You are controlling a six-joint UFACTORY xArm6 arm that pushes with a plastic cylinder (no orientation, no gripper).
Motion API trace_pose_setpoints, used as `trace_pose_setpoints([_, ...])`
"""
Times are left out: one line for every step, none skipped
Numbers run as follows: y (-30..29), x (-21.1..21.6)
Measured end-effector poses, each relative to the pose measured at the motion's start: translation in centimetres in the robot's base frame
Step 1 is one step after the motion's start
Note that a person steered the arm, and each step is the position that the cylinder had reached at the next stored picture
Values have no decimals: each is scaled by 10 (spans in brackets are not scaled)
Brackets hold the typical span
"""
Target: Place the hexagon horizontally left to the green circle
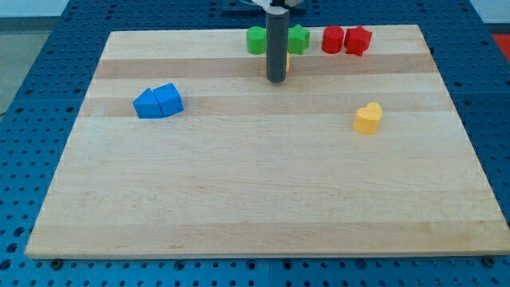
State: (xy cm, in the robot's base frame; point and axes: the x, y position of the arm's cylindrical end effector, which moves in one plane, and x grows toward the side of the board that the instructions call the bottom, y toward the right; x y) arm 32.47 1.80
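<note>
My dark rod comes down from the view's top, and my tip [276,80] rests on the board just below two green blocks. The left green block [256,40] looks round, like a circle. The right green block [299,37] looks star-shaped. The rod stands between them and hides part of each. A thin yellow-orange sliver [287,64] shows at the rod's right edge; its shape cannot be made out, and the rest is hidden behind the rod.
A round red block [332,38] and a red star [358,40] touch each other at the view's top right. Two blue blocks [158,102] sit side by side at the left. A yellow heart [368,118] lies at the right. The wooden board [255,199] sits on a blue perforated table.
</note>
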Motion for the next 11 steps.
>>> trace_pose_setpoints([4, -5])
trace_pose_setpoints([0, -9])
trace_pose_setpoints([21, -6])
trace_pose_setpoints([67, -1])
trace_pose_setpoints([74, -30])
trace_pose_setpoints([57, -54])
trace_pose_setpoints([-34, -18])
trace_pose_setpoints([-98, -11])
trace_pose_setpoints([-114, -27])
trace_pose_setpoints([-112, -26])
trace_pose_setpoints([-96, -45])
